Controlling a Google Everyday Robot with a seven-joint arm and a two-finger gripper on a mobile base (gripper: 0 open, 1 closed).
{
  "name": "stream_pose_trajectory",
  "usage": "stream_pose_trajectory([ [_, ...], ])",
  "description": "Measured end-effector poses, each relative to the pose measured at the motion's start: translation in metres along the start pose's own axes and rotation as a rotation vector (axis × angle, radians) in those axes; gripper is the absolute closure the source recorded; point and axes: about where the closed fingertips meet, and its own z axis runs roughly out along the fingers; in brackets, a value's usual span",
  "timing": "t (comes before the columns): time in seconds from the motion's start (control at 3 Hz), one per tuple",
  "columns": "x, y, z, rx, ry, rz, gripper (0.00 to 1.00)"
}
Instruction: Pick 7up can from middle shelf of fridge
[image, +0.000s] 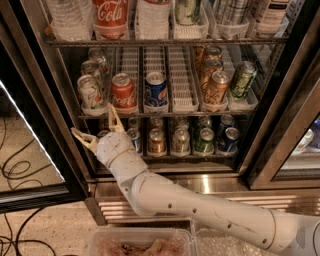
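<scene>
- Place: the 7up can (90, 92) stands upright at the front of the far-left lane of the middle shelf (182, 80), at about 10 o'clock in the view. It rests against the curved front stop, with a red can (123, 91) just beside it at its 3 o'clock.
- The gripper (93, 119) hangs just below that shelf's front edge, at the can's 6 o'clock. Its jaws are spread wide and hold nothing; one finger points toward 12 o'clock, the other toward 9.
- The can is likely light and thin-walled, so a hard squeeze could dent it.
- Its smooth metal skin is probably slick, more so if it is cold and damp from the fridge (240, 182).
- The best hold seems to be across the round body at mid-height, one finger on each side, clear of the top rim and the stop.
- Room looks tight: the fridge frame at 9 o'clock and the red can at 3 o'clock leave narrow gaps for the fingers.
</scene>
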Motion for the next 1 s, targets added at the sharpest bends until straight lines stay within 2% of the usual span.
stream_pose_trajectory([
  [0.67,0.004,-0.008,0.024,0.020,-0.003,-0.040,0.26],
  [1.0,0.002,-0.013,0.036,0.030,-0.017,-0.056,0.32],
])
